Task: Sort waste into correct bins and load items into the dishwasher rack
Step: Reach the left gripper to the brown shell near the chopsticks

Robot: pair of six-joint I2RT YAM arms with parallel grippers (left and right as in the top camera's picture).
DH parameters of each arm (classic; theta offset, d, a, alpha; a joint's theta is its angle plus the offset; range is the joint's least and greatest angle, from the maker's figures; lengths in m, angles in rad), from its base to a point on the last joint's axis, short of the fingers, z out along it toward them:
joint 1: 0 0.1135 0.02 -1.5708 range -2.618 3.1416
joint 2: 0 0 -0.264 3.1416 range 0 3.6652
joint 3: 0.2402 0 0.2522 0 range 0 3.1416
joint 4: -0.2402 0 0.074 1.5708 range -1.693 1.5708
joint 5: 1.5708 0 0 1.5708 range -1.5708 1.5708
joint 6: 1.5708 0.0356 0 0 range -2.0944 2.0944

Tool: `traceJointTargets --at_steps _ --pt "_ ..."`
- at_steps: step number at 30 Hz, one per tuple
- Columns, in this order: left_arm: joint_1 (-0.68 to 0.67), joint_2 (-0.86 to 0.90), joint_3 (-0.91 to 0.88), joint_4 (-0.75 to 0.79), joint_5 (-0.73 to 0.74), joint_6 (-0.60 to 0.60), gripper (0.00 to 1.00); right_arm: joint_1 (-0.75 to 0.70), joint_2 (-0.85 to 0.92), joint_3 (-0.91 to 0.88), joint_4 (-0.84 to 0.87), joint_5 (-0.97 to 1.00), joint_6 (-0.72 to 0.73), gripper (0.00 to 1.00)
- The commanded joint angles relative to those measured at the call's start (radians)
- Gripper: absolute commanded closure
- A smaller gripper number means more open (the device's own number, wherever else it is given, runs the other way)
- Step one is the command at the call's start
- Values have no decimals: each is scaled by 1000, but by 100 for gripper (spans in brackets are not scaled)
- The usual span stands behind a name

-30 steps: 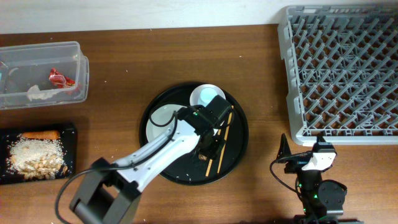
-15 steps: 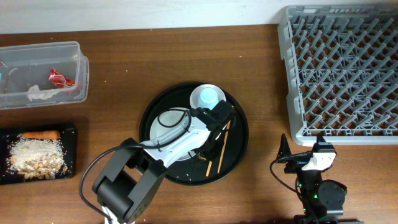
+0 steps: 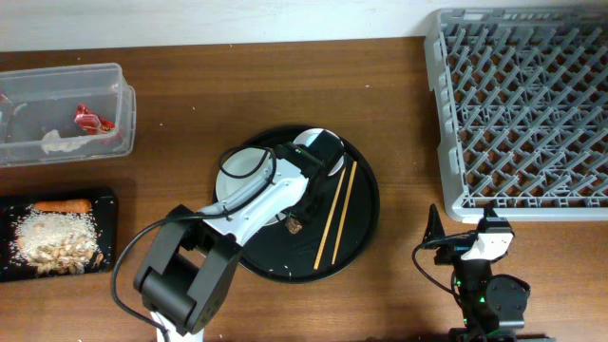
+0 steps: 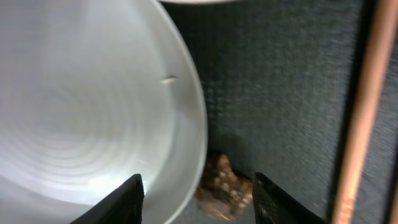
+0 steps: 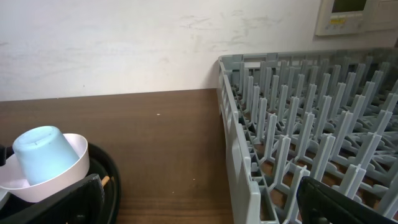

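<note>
My left gripper [image 4: 202, 202] hangs low over the round black tray [image 3: 366, 204] with its jaws apart. Between them lie the white plate's [image 4: 93, 93] rim and a small dark scrap [image 4: 221, 186], neither gripped. In the overhead view the scrap [image 3: 294, 226] shows beside the arm, and two chopsticks [image 3: 334, 214] lie to its right. The light-blue cup [image 5: 40, 149] sits in the white bowl [image 5: 71, 165]. My right gripper [image 5: 199, 211] rests open near the table's front, in front of the grey rack's near-left corner.
The clear tub [image 3: 123, 95] at the far left holds a red wrapper [image 3: 92, 119] and white tissue [image 3: 59, 142]. In front of it, the shallow black tray [image 3: 109, 228] holds a carrot [image 3: 62, 204] and rice [image 3: 52, 242]. My left arm covers the bowl from overhead.
The left wrist has shifted back over the bowl, and its jaws have narrowed. The chopsticks now lie straight side by side, and the dark scrap shows beside the plate.
</note>
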Motion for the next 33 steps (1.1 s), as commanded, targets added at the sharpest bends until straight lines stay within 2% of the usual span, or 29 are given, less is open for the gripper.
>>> traceJointTargets --at_steps 1,5,7,11,16,19,23,33 --pt "-15 -60 19 -46 145 5 45 -5 -7 -14 3 9 -6 2" --pt "-43 -101 18 -138 144 -229 44 -5 -7 -14 3 9 -6 2" --pt "-51 -100 -14 -130 145 -383 44 -5 -7 -14 3 9 -6 2" --pt "-55 -98 -113 -16 140 -566 44 -5 -7 -14 3 9 -6 2" --pt "-53 -98 -175 85 8 -788 44 -5 -7 -14 3 9 -6 2" --pt "-53 -98 -178 130 9 -794 44 -5 -7 -14 3 9 -6 2" --pt "-53 -78 -178 155 10 -891 44 -5 -7 -14 3 9 -6 2" --pt "-52 -66 -179 145 2 -898 47 -5 -7 -14 3 9 -6 2"
